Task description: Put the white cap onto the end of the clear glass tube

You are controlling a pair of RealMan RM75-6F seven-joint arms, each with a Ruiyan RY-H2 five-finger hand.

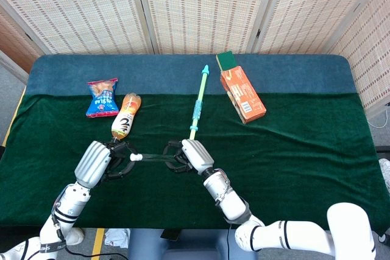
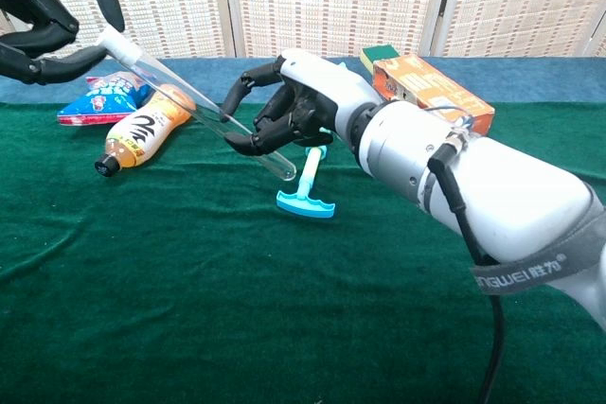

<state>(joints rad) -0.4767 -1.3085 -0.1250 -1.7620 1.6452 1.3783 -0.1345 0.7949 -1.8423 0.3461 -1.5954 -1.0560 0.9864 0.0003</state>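
The clear glass tube [image 2: 199, 108] slants in the air above the green cloth, its rounded end low at the right. My right hand [image 2: 289, 111] grips it near that lower end, fingers curled round the glass. The white cap [image 2: 114, 42] sits at the tube's upper left end, pinched by the fingers of my left hand [image 2: 47, 16]. In the head view the tube [image 1: 155, 159] runs level between my left hand [image 1: 97, 162] and right hand [image 1: 190, 156], with the cap [image 1: 135, 157] at the left hand's fingertips. I cannot tell how far the cap is seated.
An orange drink bottle [image 1: 125, 123] lies just beyond my left hand, a blue snack bag [image 1: 102, 97] behind it. A long teal-handled tool [image 1: 198, 105] lies beyond my right hand. An orange box [image 1: 242, 94] and a green sponge [image 1: 228, 60] lie at the back right.
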